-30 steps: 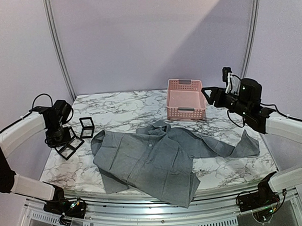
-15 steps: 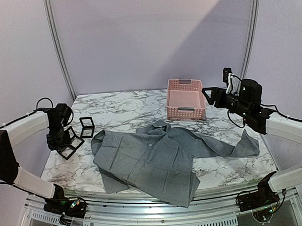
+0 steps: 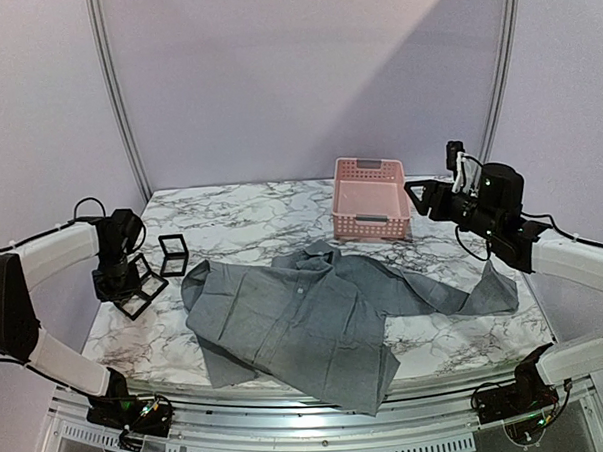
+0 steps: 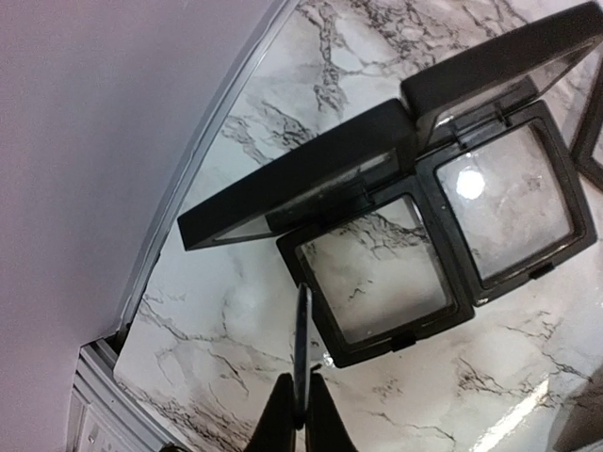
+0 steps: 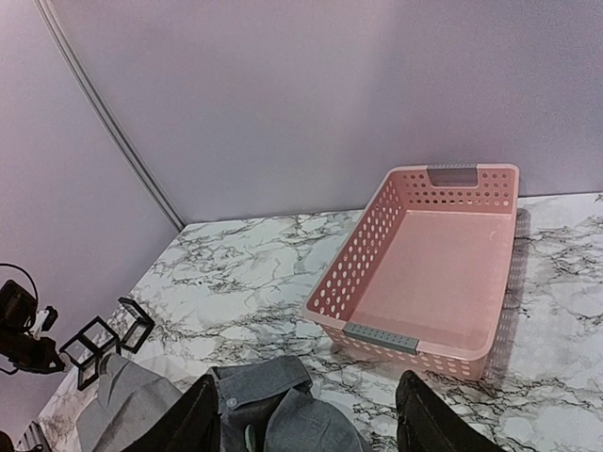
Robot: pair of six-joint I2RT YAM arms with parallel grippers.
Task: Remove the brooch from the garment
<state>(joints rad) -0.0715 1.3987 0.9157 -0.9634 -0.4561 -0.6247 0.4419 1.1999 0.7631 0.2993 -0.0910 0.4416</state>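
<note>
The grey garment (image 3: 305, 316) lies spread over the table's front half; its collar (image 5: 268, 381) shows in the right wrist view. My left gripper (image 4: 300, 377) is shut on a thin dark flat piece seen edge-on, which I take for the brooch (image 4: 301, 330). It hangs just above the near corner of an open black box (image 4: 377, 273). From above, the left gripper (image 3: 114, 284) sits at the table's left side, apart from the garment. My right gripper (image 5: 306, 424) is open and holds nothing. It hovers high at the right (image 3: 412, 186), beside the pink basket (image 3: 370, 198).
Black frame boxes with clear windows (image 3: 139, 288) (image 3: 173, 255) stand open at the left, between the garment and the table's left edge. A garment sleeve (image 3: 485, 296) stretches toward the right edge. The pink basket (image 5: 424, 273) has nothing in it.
The left arm's elbow has swung inward and its gripper has shifted slightly over the boxes. The right gripper has stayed almost still. The garment has not moved.
</note>
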